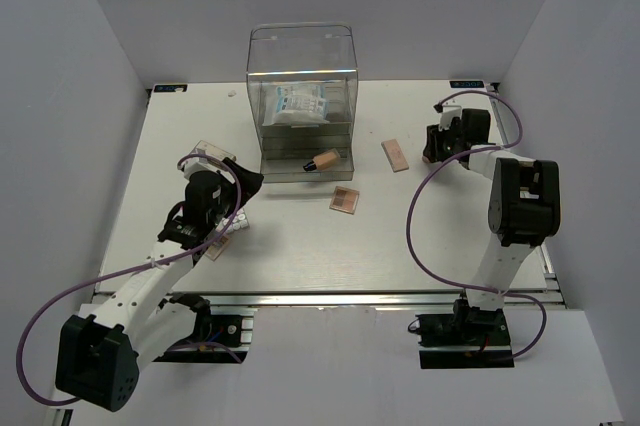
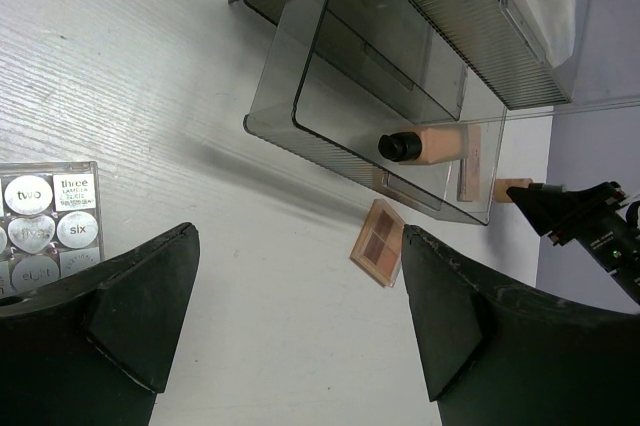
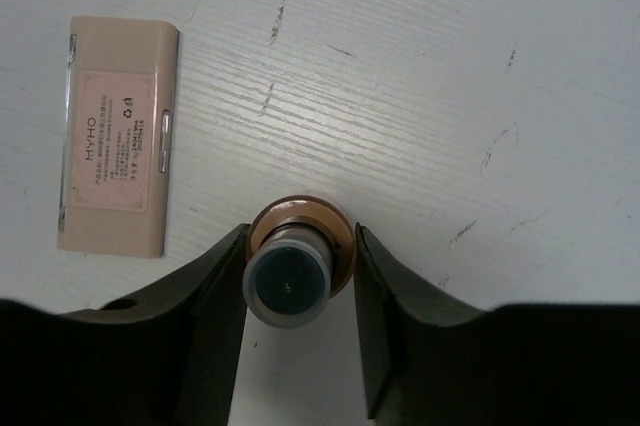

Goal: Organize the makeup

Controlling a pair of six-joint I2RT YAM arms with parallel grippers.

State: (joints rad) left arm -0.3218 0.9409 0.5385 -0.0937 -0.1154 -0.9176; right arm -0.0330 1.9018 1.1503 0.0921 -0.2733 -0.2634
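Observation:
A tan bottle with a dark cap (image 3: 290, 281) stands upright at the table's far right. My right gripper (image 3: 300, 238) (image 1: 437, 143) is over it from above, a finger pressed against each side. A flat peach palette (image 3: 117, 135) (image 1: 395, 155) lies just left of it. Another tan bottle (image 1: 322, 161) (image 2: 435, 144) lies in the pulled-out drawer. A four-pan peach palette (image 1: 344, 199) (image 2: 380, 243) sits in front of that drawer. My left gripper (image 2: 298, 246) (image 1: 243, 186) hangs open and holds nothing, beside a white palette of round pans (image 2: 45, 216) (image 1: 222, 243).
The tall clear acrylic drawer box (image 1: 300, 56) stands at the back centre with a white-blue packet (image 1: 298, 106) inside. Its bottom drawer (image 1: 305, 174) juts toward the arms. White walls close in the table on the left, right and back.

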